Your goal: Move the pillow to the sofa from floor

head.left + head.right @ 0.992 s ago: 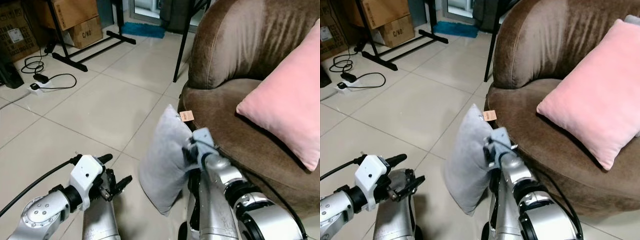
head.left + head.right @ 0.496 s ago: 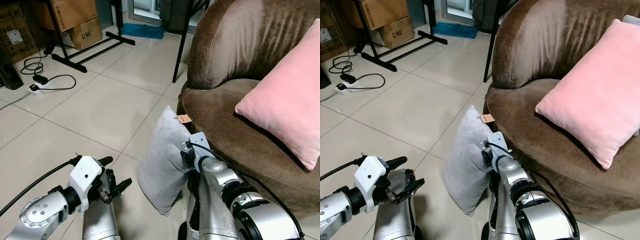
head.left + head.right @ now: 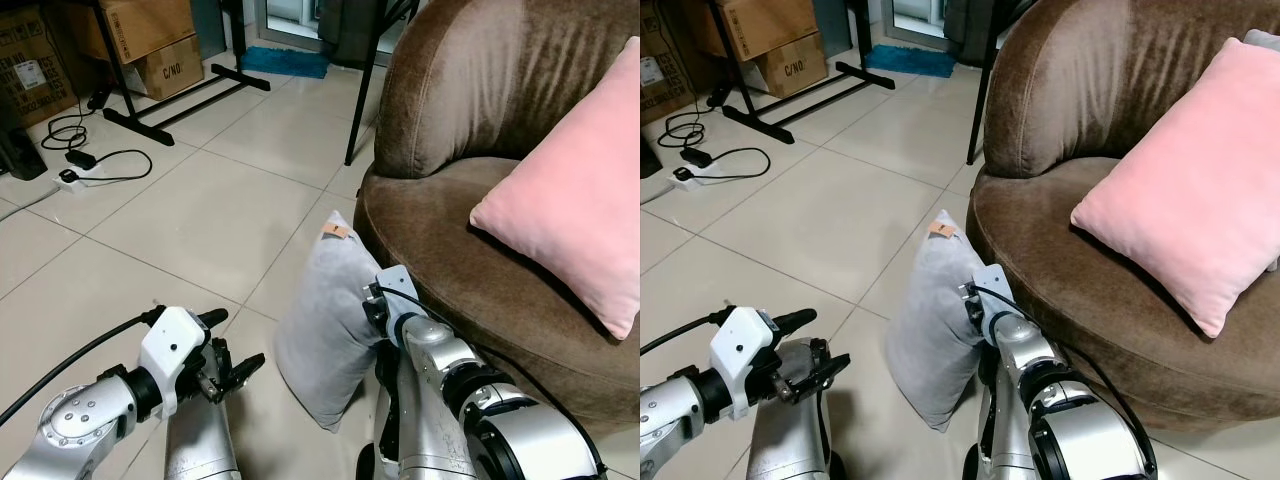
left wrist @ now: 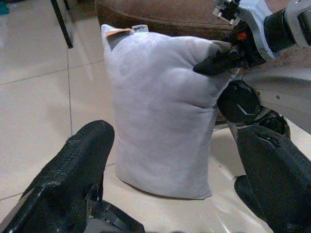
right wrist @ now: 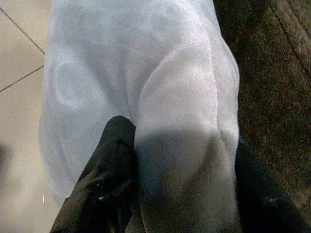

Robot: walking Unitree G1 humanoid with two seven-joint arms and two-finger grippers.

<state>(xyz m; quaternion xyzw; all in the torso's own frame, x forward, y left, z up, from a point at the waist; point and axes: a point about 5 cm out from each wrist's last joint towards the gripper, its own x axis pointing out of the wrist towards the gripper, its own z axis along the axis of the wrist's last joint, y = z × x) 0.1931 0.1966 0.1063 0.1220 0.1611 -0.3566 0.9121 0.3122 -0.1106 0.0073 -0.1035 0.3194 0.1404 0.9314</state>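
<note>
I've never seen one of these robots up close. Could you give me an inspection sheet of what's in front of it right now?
Surface: pale tiled floor.
Job's things: grey pillow upright on the floor against the brown sofa; a small tag at its top corner.
Clutter: pink pillow on the sofa seat; cardboard boxes at the back.
Grippers: right gripper pinching a fold of the grey pillow; left gripper open, low near the floor, facing the pillow.
Cables: power strip and black cords on the floor.
Surroundings: black stand legs; blue mat.
</note>
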